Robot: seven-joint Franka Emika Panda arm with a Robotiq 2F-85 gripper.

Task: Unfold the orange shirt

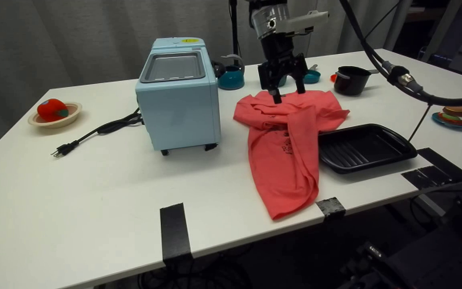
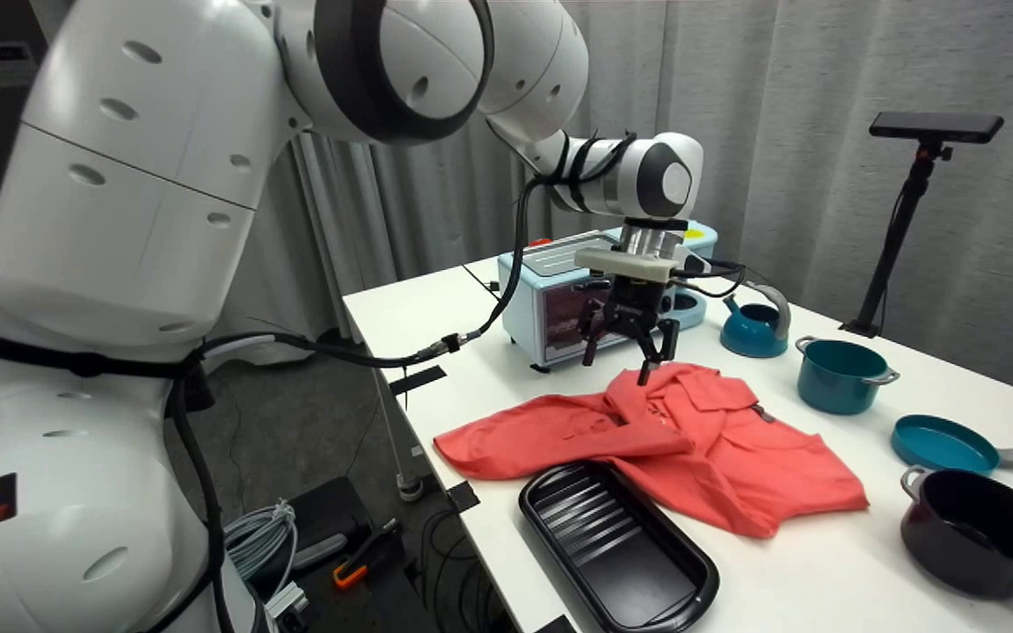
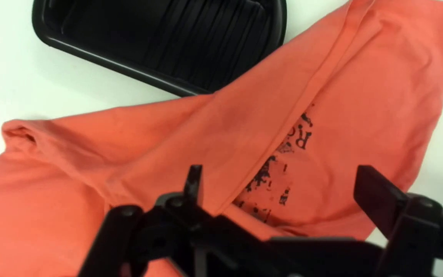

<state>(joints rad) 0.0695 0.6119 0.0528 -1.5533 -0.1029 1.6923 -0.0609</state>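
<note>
Claw [image 1: 289,95] spread wide; best pinch the orange shirt [image 1: 283,136] by its flap [image 3: 244,130], peel to the wrist view's upper left

The arm [image 2: 181,132] leans in from outside one long edge of the desk [image 1: 94,192], folds over at the elbow [image 2: 427,66] up high, then slopes down to the wrist [image 2: 634,176], which is way in past that edge. In both exterior views the hand [image 2: 616,373] hangs over the desk, pointing pretty much straight down with just a bit of a tilt. The wrist view gives the best look at the fingers [image 3: 377,196], and yeah, they're spread wide apart.
</note>
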